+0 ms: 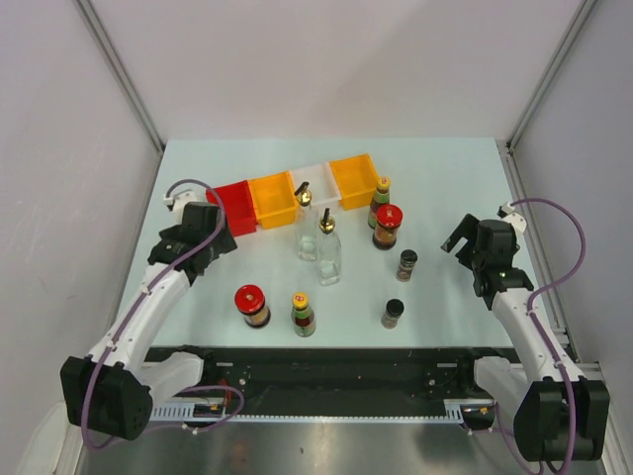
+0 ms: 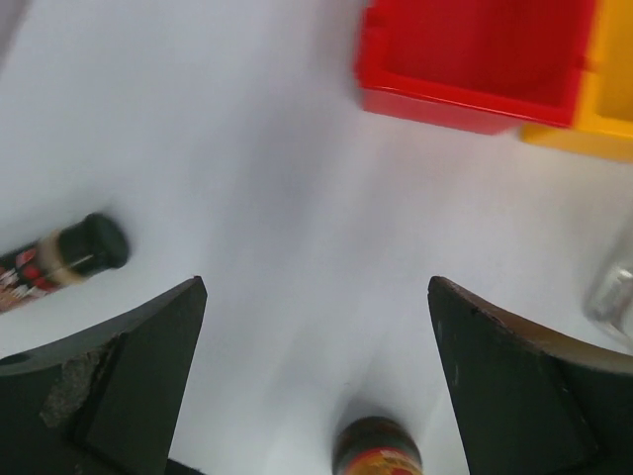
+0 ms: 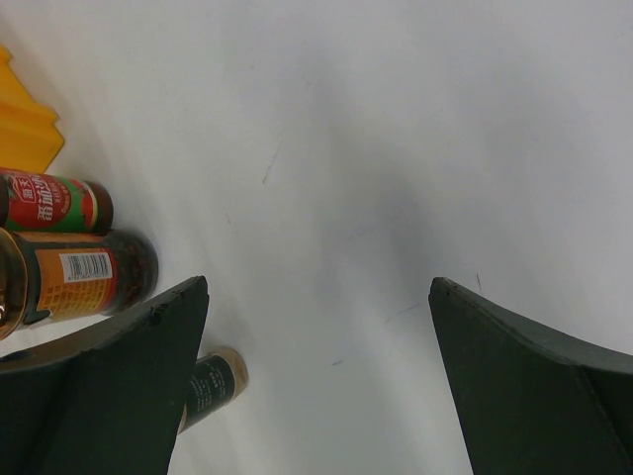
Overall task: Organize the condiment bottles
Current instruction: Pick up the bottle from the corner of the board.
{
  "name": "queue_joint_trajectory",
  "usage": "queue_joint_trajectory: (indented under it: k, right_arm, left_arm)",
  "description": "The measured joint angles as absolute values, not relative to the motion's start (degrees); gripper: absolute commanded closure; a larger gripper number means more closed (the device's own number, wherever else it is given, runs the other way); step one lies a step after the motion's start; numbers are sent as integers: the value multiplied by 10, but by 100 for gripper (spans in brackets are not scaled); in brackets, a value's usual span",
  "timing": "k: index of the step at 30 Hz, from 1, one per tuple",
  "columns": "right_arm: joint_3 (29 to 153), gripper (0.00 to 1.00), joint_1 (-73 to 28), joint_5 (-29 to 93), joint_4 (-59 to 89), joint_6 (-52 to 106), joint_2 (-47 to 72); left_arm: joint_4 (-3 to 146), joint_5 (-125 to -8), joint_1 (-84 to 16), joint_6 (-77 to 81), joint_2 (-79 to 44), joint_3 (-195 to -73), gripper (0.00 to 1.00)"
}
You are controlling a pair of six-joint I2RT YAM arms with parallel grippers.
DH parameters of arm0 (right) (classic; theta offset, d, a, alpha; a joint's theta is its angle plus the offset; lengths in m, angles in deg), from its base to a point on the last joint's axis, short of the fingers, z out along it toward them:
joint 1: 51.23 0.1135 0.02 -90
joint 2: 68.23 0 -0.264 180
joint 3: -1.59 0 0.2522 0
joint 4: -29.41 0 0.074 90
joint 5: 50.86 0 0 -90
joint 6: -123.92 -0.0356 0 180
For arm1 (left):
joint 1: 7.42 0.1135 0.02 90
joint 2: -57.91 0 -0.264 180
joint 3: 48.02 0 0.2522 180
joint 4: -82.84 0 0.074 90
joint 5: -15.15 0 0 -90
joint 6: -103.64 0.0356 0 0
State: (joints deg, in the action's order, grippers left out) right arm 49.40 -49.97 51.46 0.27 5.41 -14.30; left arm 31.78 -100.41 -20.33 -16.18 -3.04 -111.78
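Observation:
Eight condiment bottles stand on the table. Two clear glass bottles with gold spouts (image 1: pixel 304 213) (image 1: pixel 328 249) are mid-table. One red-lidded jar (image 1: pixel 387 226) stands beside a yellow-capped sauce bottle (image 1: pixel 381 200). The other jar (image 1: pixel 251 305) and sauce bottle (image 1: pixel 303 314) stand near the front. Two black-capped shakers (image 1: pixel 406 264) (image 1: pixel 394 314) are on the right. My left gripper (image 1: pixel 211 247) (image 2: pixel 316 287) is open and empty, above bare table near the red bin. My right gripper (image 1: pixel 457 240) (image 3: pixel 318 287) is open and empty, right of the shakers.
A row of bins stands at the back: red (image 1: pixel 231 206) (image 2: pixel 465 59), orange (image 1: pixel 272 198), white (image 1: pixel 318 183) and orange (image 1: pixel 354 180). The left wrist view shows a dark labelled bottle (image 2: pixel 376 450) low between my fingers and a black-ended one (image 2: pixel 69 257) at left.

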Motion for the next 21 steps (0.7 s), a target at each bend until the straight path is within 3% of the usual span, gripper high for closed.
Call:
queue_joint_trajectory:
  k: [8, 14, 21]
  right_arm:
    - [495, 1, -500, 496, -3, 50, -148]
    - [497, 2, -500, 473, -9, 47, -173]
    - [514, 4, -499, 447, -13, 37, -168]
  left_arm:
    - [228, -1064, -107, -219, -38, -1118, 0]
    - [221, -1062, 9, -261, -64, -1116, 0]
    - [217, -1063, 64, -282, -125, -1119, 0]
